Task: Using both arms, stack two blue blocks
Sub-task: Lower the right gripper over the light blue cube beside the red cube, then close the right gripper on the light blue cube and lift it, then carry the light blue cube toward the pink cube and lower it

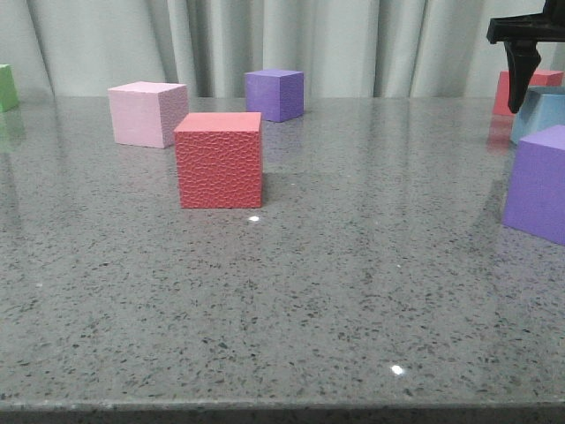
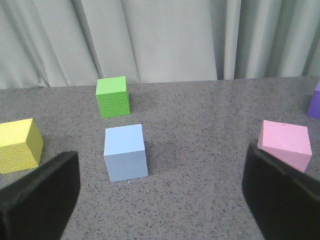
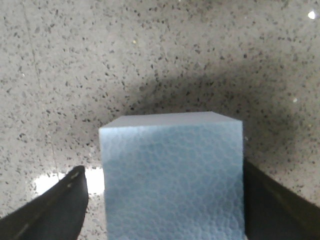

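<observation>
One pale blue block [image 2: 125,159] stands on the grey table, seen in the left wrist view. My left gripper [image 2: 160,170] is open wide and empty; the block lies a little ahead of it, nearer one finger [image 2: 40,200]. The second blue block [image 3: 172,175] sits between the fingers of my right gripper [image 3: 163,172], which is open around it with a gap on one side. In the front view this block [image 1: 540,113] is at the far right, with the right gripper [image 1: 523,93] coming down over it. The left gripper is out of the front view.
A red cube [image 1: 219,159], a pink cube [image 1: 146,112] and a purple cube [image 1: 274,94] stand mid-table. Another purple cube [image 1: 538,183] and a red cube [image 1: 523,88] crowd the right blue block. A green cube [image 2: 113,96], yellow cube [image 2: 19,145] and pink cube [image 2: 285,144] surround the left one.
</observation>
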